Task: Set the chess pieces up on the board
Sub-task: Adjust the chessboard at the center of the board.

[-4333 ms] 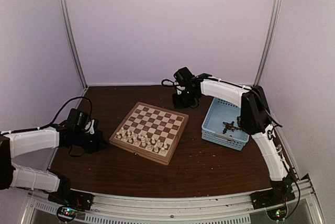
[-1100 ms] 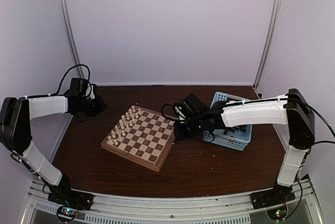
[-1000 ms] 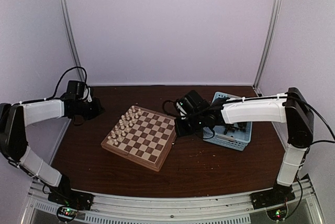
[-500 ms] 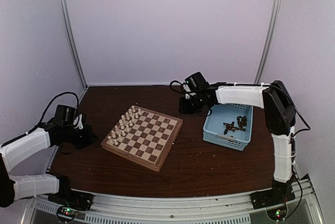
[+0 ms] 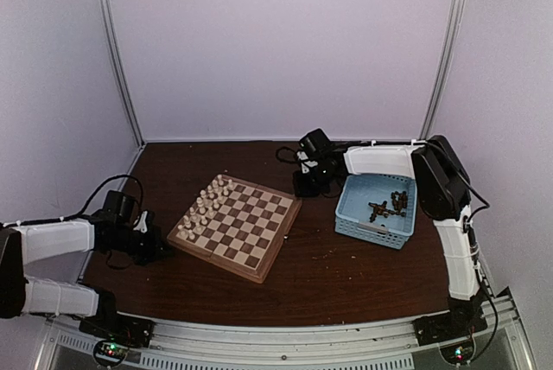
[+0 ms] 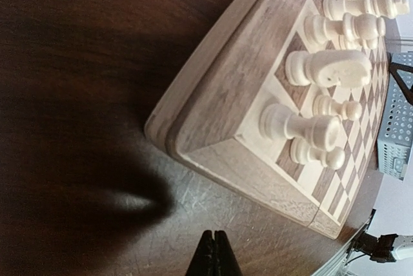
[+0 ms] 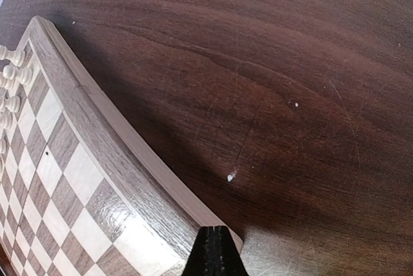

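The board lies turned at an angle on the dark table. Cream chess pieces stand in two rows along its left side. Dark chess pieces lie in the blue basket. My left gripper is shut and empty, low on the table just off the board's near-left corner, with the cream pieces close ahead. My left gripper touches nothing. My right gripper is shut and empty by the board's far-right corner. In its wrist view my right gripper hovers over the board's rim.
The blue lattice basket stands right of the board, beside my right arm's forearm. Pale walls and metal posts close in the table on three sides. A rail with the arm bases runs along the near edge.
My left arm swung from the back left down to the board's near-left corner. My right arm pulled back from the board's right edge to its far-right corner. The board was turned earlier.
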Available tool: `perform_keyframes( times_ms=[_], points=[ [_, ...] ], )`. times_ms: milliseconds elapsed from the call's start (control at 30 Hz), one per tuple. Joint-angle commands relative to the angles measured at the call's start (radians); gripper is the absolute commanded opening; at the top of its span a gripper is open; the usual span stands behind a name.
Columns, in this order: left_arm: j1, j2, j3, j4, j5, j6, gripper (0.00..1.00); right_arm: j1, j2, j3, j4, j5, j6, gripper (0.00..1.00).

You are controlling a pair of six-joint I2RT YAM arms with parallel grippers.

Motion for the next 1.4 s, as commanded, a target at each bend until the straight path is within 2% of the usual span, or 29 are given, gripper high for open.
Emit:
perform_keyframes(
  times_ms=[0, 233, 600, 900, 1167, 1367],
  points=[
    [-0.007, 0.059, -0.021, 0.144, 0.020, -0.020, 0.00, -0.001, 0.039, 0.046, -0.029, 0.005, -0.017, 0.00],
    [-0.008, 0.140, -0.028, 0.249, -0.028, -0.027, 0.00, -0.001, 0.055, 0.063, -0.052, -0.020, -0.044, 0.00],
    [-0.008, 0.260, -0.010, 0.357, -0.033, -0.021, 0.00, 0.000, 0.126, 0.163, -0.180, -0.014, -0.085, 0.00],
    [-0.008, 0.309, 0.045, 0.377, -0.062, -0.011, 0.00, 0.009, 0.061, 0.081, -0.145, -0.055, -0.081, 0.00],
    [-0.008, 0.398, 0.186, 0.322, -0.082, 0.044, 0.00, 0.022, -0.043, 0.025, -0.157, 0.016, -0.073, 0.00],
    [-0.008, 0.324, 0.244, 0.176, -0.200, 0.103, 0.00, 0.020, -0.167, -0.011, -0.198, 0.129, -0.099, 0.00]
  ],
)
